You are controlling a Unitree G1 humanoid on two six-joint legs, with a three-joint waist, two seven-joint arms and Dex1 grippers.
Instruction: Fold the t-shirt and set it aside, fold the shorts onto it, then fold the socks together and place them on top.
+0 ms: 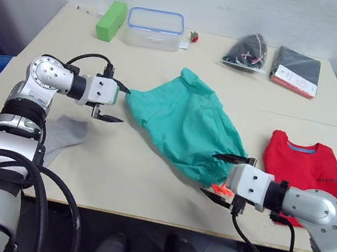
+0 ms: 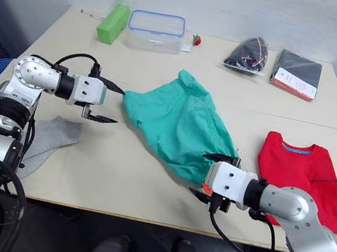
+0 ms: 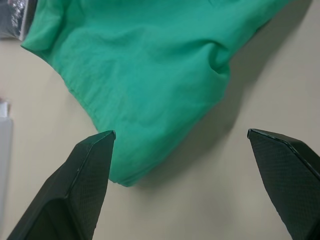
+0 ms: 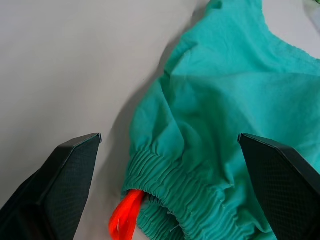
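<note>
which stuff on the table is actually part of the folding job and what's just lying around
Part of the job: t-shirt, shorts, socks.

Lying about: green block, clear lidded box, two dark packets, small red item.

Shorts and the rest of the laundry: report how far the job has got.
Done: the t-shirt lies to the robot's right, apparently folded and set aside. In hand: the shorts lie spread mid-table, unfolded; the left gripper is open at one corner, the right gripper open at the waistband by the orange drawstring, neither gripping. Left: fold the shorts onto the shirt, then the socks, untouched on the left.
</note>
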